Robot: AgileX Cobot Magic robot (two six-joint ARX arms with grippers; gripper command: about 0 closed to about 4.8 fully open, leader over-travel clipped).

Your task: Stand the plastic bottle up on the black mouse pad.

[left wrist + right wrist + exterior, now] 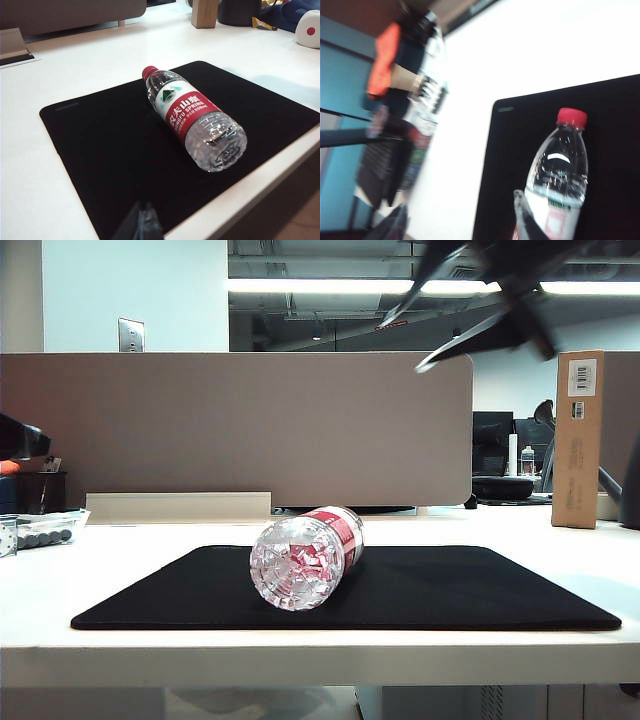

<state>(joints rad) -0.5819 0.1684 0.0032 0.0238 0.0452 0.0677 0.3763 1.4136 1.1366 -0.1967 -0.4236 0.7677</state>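
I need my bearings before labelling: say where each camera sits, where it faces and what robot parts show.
Exterior view: table height, facing the bottle's base; right gripper open overhead.
Left wrist view: high, looking down on the plastic bottle lying on the black mouse pad; left gripper shut.
Right wrist view: above the cap end; finger visible.
All share bottle and pad.

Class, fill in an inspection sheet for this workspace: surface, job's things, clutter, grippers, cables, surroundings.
Surface: white table, flat.
Job's things: clear ribbed plastic bottle with red cap lies on its side on the black rectangular mouse pad, base toward the table's front edge.
Clutter: brown cardboard box at the back right; small dark pieces at the left edge.
Grippers: right gripper raised above the pad, jaws apart, empty; left gripper low off to the left of the pad, fingertips together.
Cables: nothing seen.
Surroundings: grey partition, office behind.
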